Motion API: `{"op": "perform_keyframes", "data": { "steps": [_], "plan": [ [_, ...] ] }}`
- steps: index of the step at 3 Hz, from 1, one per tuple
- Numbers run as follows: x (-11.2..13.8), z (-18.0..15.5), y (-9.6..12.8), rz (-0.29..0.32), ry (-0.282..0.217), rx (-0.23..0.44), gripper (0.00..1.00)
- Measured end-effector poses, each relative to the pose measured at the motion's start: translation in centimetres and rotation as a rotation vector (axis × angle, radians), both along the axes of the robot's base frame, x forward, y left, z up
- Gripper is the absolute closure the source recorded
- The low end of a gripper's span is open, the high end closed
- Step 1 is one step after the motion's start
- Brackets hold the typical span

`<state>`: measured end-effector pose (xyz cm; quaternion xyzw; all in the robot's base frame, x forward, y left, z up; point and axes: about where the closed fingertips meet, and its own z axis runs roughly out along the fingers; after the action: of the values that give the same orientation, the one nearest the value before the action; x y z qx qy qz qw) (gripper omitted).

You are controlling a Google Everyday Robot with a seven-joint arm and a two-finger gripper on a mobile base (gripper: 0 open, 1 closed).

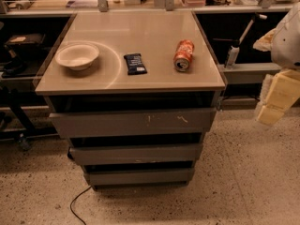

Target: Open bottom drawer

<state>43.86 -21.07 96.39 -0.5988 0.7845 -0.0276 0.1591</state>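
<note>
The bottom drawer (139, 176) is the narrowest grey front, lowest of three on the cabinet, close to the floor. Its plain front stands a little behind the middle drawer (136, 153). The top drawer (133, 123) is the widest and has white scratch marks. My gripper (275, 100), with yellowish parts under a white arm, hangs at the right edge of the view. It is well to the right of the cabinet, higher than the cabinet top, and touches nothing.
On the cabinet top (154, 32) lie a white bowl (77, 56), a dark wrapped bar (135, 63) and an orange can (183, 55) on its side. A cable (77, 205) runs over the speckled floor in front. Dark shelves stand behind.
</note>
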Motion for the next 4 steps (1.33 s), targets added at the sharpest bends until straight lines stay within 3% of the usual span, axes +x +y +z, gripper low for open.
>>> {"op": "perform_keyframes", "data": {
  "steps": [1, 2, 3, 4],
  "plan": [
    [-0.1, -4.4, 2.2, 0.0, 0.029, 0.057, 0.0],
    [0.4, -11.5, 5.3, 0.025, 0.065, 0.118, 0.0],
    [1.7, -18.4, 8.0, 0.029, 0.065, 0.167, 0.0],
    [1.6, -18.4, 8.0, 0.03, 0.067, 0.166, 0.0]
  ]
}}
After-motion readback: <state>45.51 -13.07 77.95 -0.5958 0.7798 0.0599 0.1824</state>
